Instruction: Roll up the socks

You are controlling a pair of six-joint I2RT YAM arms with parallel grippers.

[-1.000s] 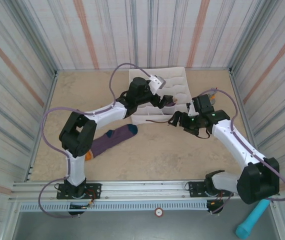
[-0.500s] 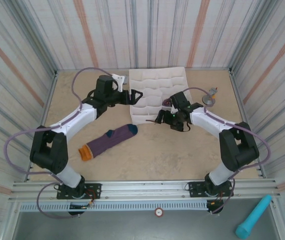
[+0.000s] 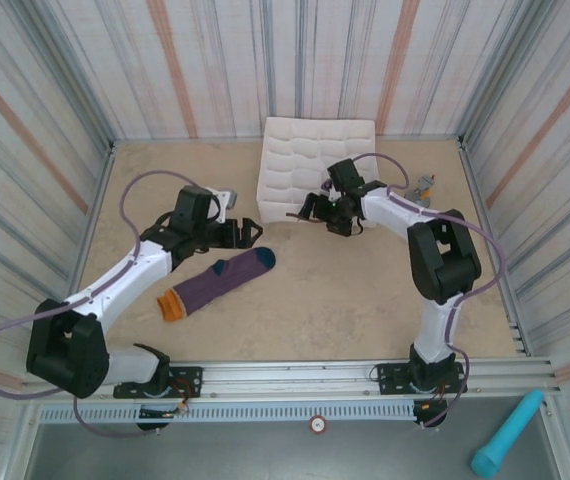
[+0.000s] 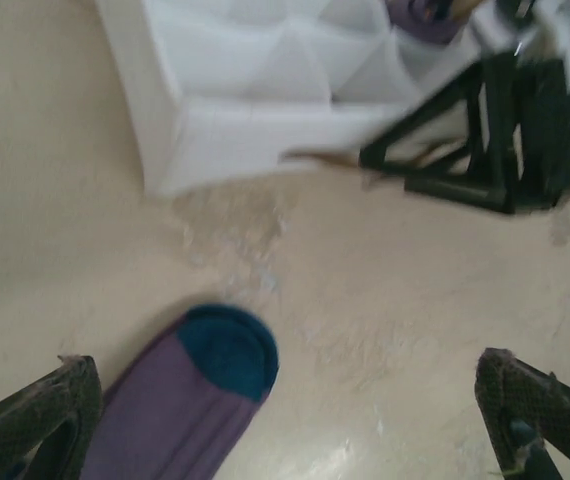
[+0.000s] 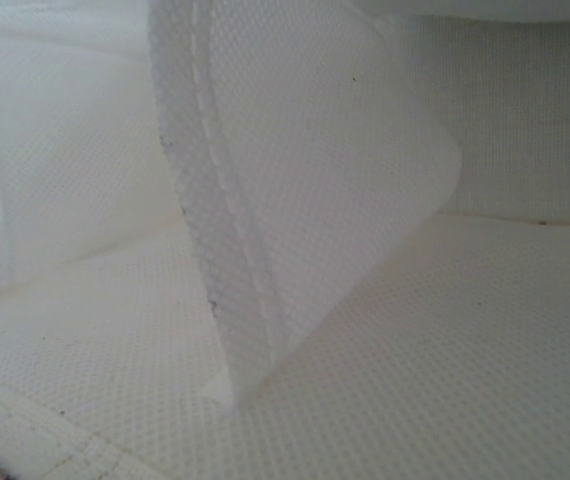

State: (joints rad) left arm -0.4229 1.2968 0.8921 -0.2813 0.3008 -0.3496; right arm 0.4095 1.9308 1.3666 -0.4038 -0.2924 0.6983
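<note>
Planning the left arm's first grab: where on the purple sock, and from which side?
Probably the teal toe, from straight above: the sock lies flat, that end nearest the open left end effector and clear of the box.

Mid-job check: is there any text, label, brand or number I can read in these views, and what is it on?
No readable text anywhere.
Round red-and-white mark below the front rail: too small to read.
Purple sock and white fabric box: no label visible.
</note>
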